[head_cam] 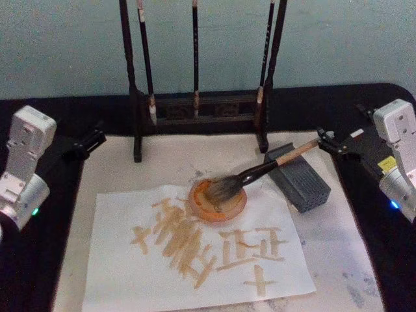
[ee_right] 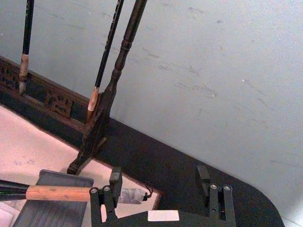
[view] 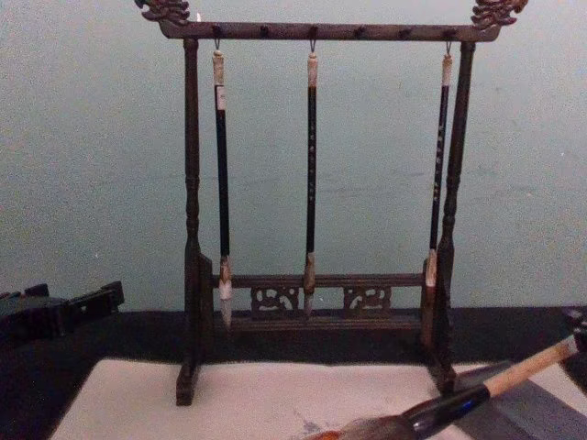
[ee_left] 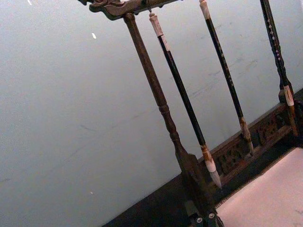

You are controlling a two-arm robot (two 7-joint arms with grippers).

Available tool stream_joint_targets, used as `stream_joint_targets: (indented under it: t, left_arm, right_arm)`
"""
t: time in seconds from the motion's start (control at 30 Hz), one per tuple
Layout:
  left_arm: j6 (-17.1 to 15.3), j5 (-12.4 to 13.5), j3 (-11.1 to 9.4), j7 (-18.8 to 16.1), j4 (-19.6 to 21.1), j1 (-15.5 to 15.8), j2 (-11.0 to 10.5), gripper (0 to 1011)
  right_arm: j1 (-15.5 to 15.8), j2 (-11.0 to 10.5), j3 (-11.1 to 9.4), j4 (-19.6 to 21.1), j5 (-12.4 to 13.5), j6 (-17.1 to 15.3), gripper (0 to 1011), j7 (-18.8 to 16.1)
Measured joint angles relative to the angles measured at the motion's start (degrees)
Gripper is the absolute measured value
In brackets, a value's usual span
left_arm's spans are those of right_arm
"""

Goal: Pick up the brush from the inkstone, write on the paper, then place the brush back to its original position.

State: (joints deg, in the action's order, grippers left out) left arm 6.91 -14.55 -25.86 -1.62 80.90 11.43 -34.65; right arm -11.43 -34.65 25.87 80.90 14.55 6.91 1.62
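Note:
The brush (head_cam: pixel 263 170) lies slanted, its tan shaft across the dark grey inkstone (head_cam: pixel 304 182) and its bushy bristles in a round orange dish (head_cam: pixel 218 200). The paper (head_cam: pixel 117 273) lies in front, marked with tan strokes. My right gripper (head_cam: pixel 338 140) is open at the brush's cap end. In the right wrist view the right gripper (ee_right: pixel 159 176) has one finger (ee_right: pixel 115 178) beside the brush (ee_right: pixel 57 193), whose cap pokes just past that finger over the cream mat. My left gripper (head_cam: pixel 83 144) is parked open at the table's left, away from everything.
A dark wooden rack (head_cam: pixel 195 107) with three thin hanging brushes stands at the back, just behind the inkstone and dish. A cream mat (head_cam: pixel 351 260) lies under the paper on the black table. A blue-grey wall is close behind the rack.

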Motion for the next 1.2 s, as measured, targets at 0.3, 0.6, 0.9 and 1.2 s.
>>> stream_joint_targets:
  t: [0.3,0.6,0.9,1.2]
  left_arm:
    - [0.0,0.0,0.0,0.0,0.0,0.0,0.0,1002]
    - [0.0,0.0,0.0,0.0,0.0,0.0,0.0,1002]
    - [0.0,0.0,0.0,0.0,0.0,0.0,0.0,1002]
    - [0.0,0.0,0.0,0.0,0.0,0.0,0.0,1002]
  right_arm:
    - [0.0,0.0,0.0,0.0,0.0,0.0,1001,0.0]
    - [0.0,0.0,0.0,0.0,0.0,0.0,1001,0.0]
    - [0.0,0.0,0.0,0.0,0.0,0.0,1001,0.0]
    - [0.0,0.0,0.0,0.0,0.0,0.0,1001,0.0]
